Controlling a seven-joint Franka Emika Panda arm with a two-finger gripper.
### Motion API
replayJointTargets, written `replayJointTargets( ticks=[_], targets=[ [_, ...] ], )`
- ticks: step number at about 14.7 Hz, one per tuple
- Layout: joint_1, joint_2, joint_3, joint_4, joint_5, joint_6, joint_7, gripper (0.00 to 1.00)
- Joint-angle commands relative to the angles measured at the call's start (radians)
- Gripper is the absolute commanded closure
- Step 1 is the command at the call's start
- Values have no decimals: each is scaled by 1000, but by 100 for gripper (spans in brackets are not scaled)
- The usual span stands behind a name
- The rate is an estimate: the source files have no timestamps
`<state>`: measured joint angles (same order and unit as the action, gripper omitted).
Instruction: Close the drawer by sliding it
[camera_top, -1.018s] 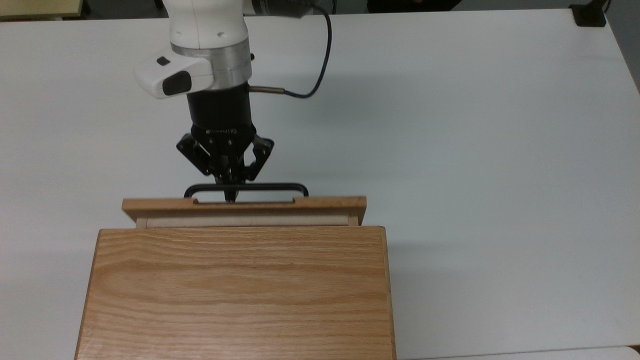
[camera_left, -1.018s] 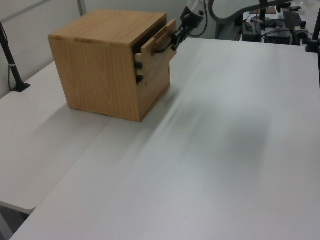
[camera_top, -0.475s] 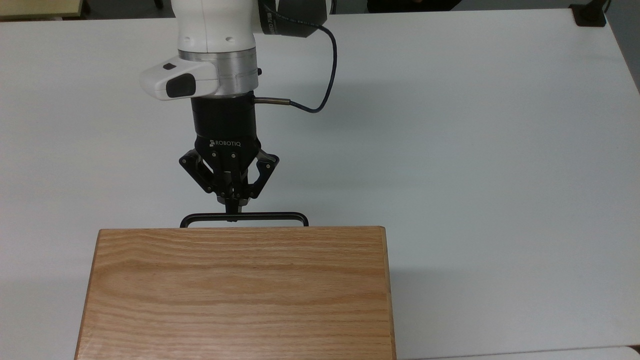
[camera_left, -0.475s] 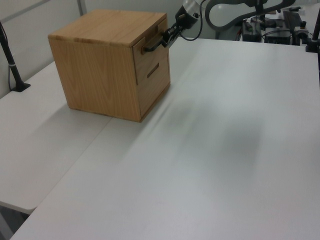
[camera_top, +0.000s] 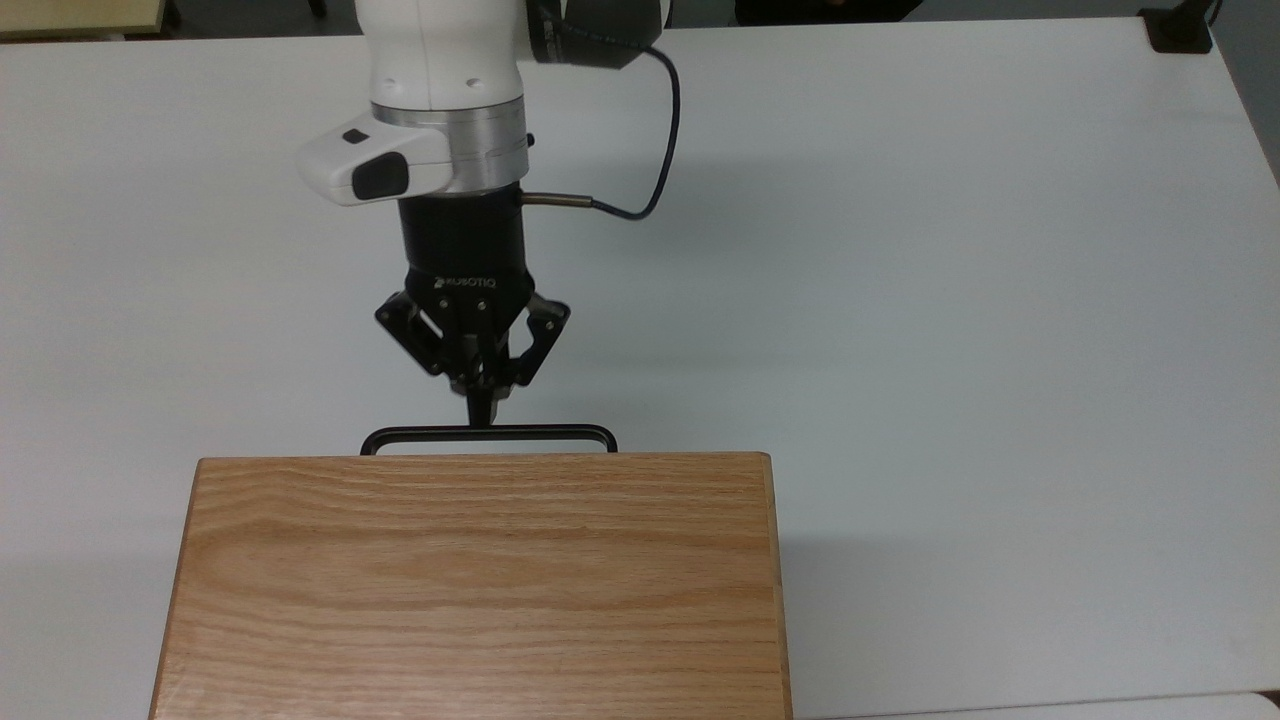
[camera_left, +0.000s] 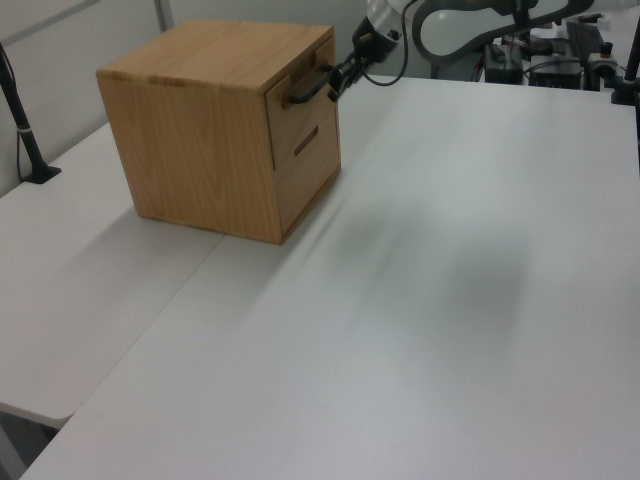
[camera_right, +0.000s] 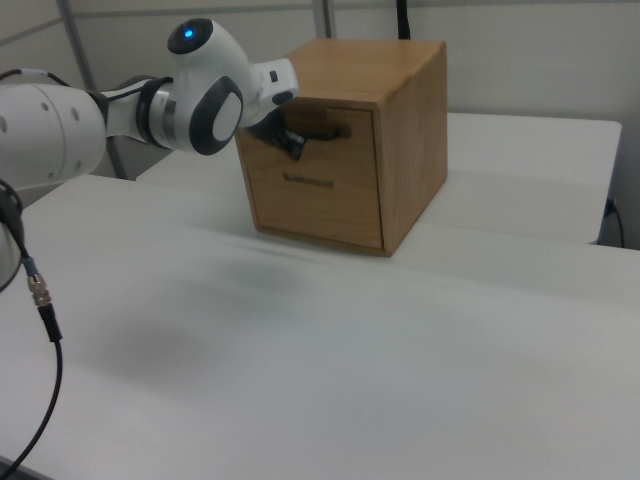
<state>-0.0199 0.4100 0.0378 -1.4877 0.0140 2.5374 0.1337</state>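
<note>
Light wooden drawer (camera_left: 303, 128): sitting flush inside the oak-grained cabinet (camera_top: 480, 585), thin black bar handle (camera_top: 488, 433) projecting from the cabinet's front. Black two-finger gripper (camera_top: 483, 404): fingers pressing together, grasping nothing, tips pointing at the bar's middle, crossing its long axis squarely.

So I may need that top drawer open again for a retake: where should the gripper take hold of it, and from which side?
Grip the thin black bar handle near its middle, coming in from the front, where the gripper is now. The drawer sits flush in the cabinet, so the bar, standing off the front panel with a gap behind it, looks like the only graspable part.
</note>
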Motion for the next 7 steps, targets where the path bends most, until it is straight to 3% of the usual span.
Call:
replayJointTargets(
  ticks=[1,4,7],
  targets=[
    [11,-167,-1,-137,-20,-257,15,100],
    [9,-250,-1,-134,-40,-559,14,100],
    [9,-345,-1,-141,-65,-756,11,100]
  ],
)
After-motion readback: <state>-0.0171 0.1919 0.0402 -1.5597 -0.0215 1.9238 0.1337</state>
